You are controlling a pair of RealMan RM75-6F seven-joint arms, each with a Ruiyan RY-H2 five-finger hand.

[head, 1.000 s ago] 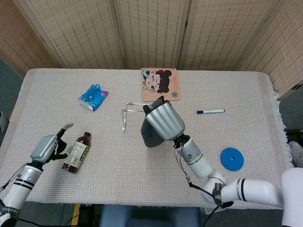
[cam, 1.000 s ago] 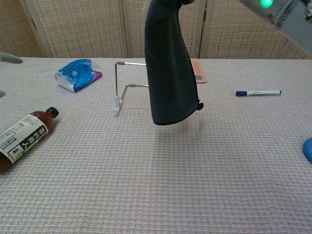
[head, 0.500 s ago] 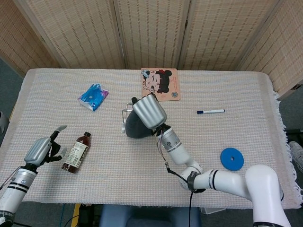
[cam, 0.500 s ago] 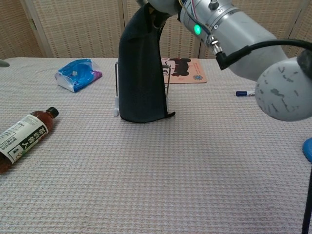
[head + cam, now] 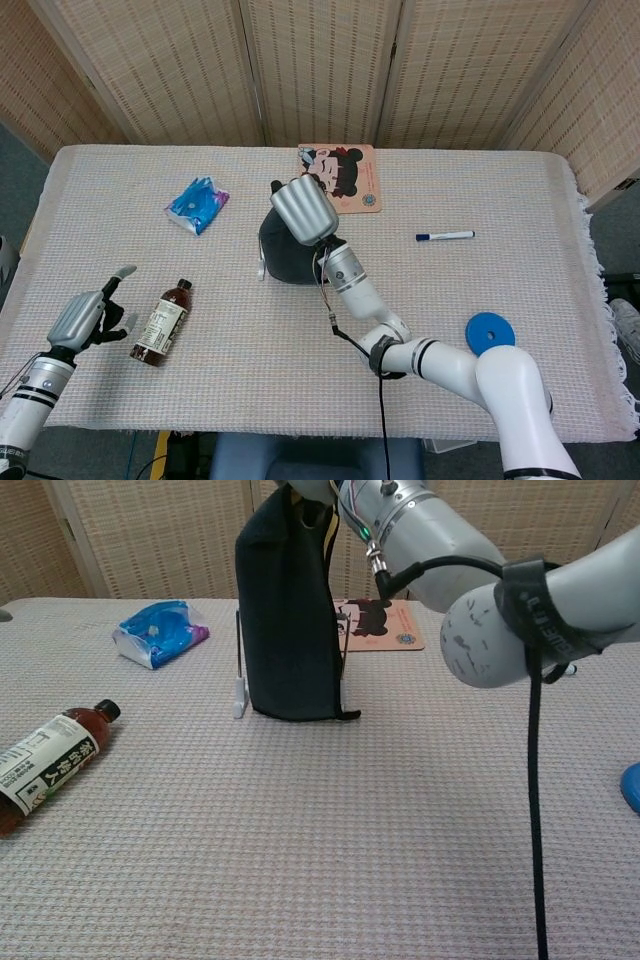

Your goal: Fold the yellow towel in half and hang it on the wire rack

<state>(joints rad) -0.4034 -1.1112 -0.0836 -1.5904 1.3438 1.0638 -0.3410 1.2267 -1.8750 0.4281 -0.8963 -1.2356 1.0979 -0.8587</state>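
Note:
The towel (image 5: 285, 260) (image 5: 288, 620) looks dark grey, not yellow. It hangs folded and upright at the wire rack (image 5: 239, 655), and its lower edge reaches the table. My right hand (image 5: 300, 208) (image 5: 318, 494) grips the towel's top edge from above, over the rack. The towel hides most of the rack. Only the rack's left post and white foot (image 5: 261, 268) and part of its right post show beside it. Whether the towel lies over the top bar is hidden. My left hand (image 5: 86, 314) is low at the front left, fingers apart and holding nothing.
A brown drink bottle (image 5: 161, 321) (image 5: 50, 762) lies just right of my left hand. A blue packet (image 5: 197, 203) (image 5: 160, 632) lies left of the rack, and a cartoon mat (image 5: 347, 181) lies behind it. A marker (image 5: 445, 236) and a blue disc (image 5: 490, 336) lie to the right.
My right hand carried the hanging towel leftward and away from me, from mid-table onto the rack. The towel's lower edge came down to the table. My left hand drew back a little from the bottle.

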